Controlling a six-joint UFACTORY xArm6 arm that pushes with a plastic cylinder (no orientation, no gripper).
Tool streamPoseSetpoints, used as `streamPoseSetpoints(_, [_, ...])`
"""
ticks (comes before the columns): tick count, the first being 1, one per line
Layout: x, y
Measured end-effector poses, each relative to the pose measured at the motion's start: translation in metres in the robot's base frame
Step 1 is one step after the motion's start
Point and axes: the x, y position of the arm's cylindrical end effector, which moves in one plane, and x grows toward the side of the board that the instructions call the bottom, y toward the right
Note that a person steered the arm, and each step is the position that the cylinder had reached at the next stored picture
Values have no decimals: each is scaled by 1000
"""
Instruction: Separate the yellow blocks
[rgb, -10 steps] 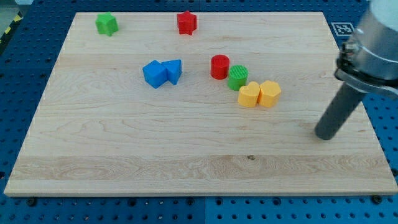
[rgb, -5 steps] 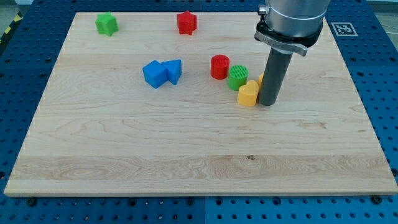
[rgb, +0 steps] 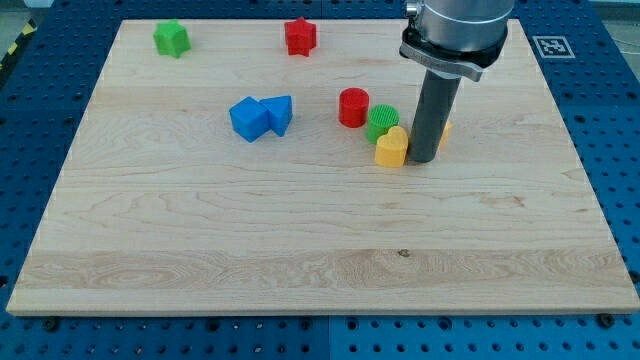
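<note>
since my tip (rgb: 421, 160) sits between the two yellow blocks, one (rgb: 391, 148) touching its left, the other (rgb: 443, 130) mostly hidden behind, push slowly sideways. no pincer shows, so i cannot tell its state.

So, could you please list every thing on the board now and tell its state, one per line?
My tip: down on the board, between the two yellow blocks.
Yellow block on the view's left: touching the rod and the green cylinder.
Second yellow block: mostly hidden behind the rod.
Green cylinder: upright, beside the red cylinder.
Red cylinder: upright.
Blue blocks: two, touching.
Red star: alone.
Green block: alone.
</note>
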Motion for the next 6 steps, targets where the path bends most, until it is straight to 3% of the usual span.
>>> streamPoseSetpoints(6, [-18,2])
